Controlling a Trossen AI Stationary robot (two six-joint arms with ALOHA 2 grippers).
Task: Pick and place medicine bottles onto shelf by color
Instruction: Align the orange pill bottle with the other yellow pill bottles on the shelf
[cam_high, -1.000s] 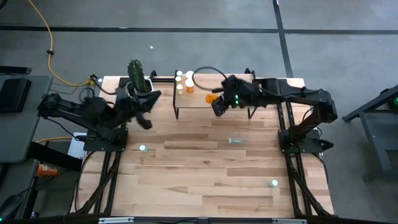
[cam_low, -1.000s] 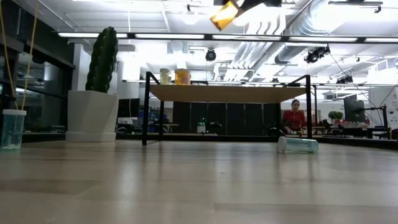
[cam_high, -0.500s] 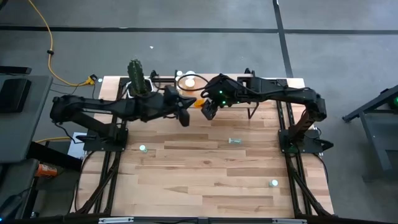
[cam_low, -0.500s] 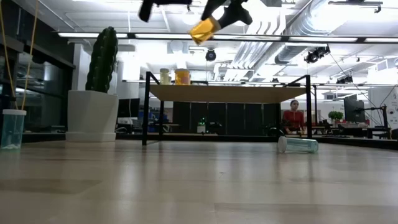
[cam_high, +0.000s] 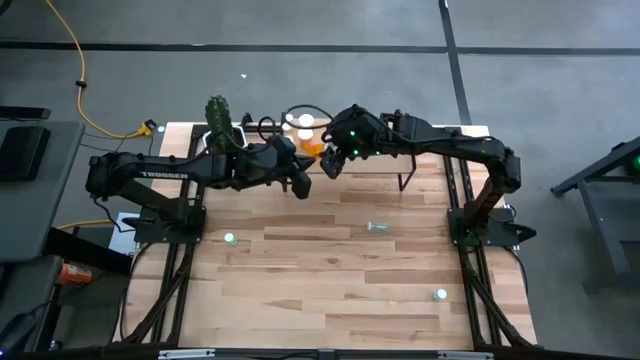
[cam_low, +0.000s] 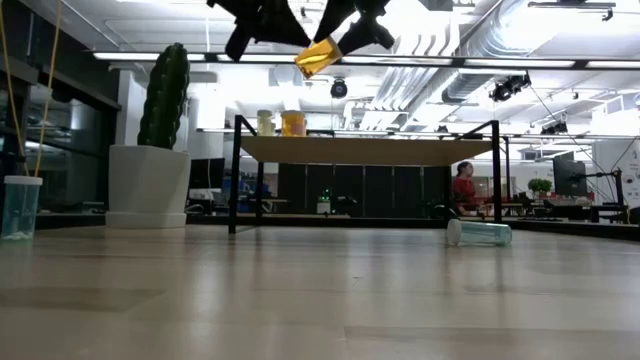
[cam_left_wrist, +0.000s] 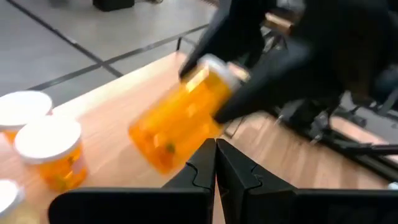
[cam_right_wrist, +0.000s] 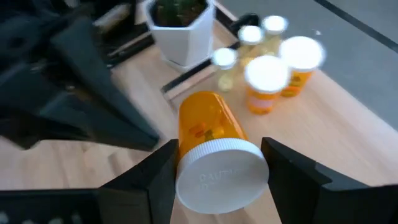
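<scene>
Now the right hand (cam_high: 327, 160) pinches an orange bottle (cam_high: 313, 150) by its white cap end, holding it tilted in the air above the shelf (cam_low: 365, 149), toward its 9 o'clock end. Beyond it on the shelf stand two more orange bottles (cam_right_wrist: 277, 78) with pale ones beside them. The left hand (cam_left_wrist: 216, 163), fingers pressed together and holding nothing, hovers just beside the carried bottle at its 9 o'clock. Judging by looks, the bottle is light, stiff plastic with smooth, slippery sides; a grip across the body just under the cap seems safest, since the cap edge could slip. Another clear bottle (cam_low: 479, 232) lies on the worktop (cam_high: 350, 280).
</scene>
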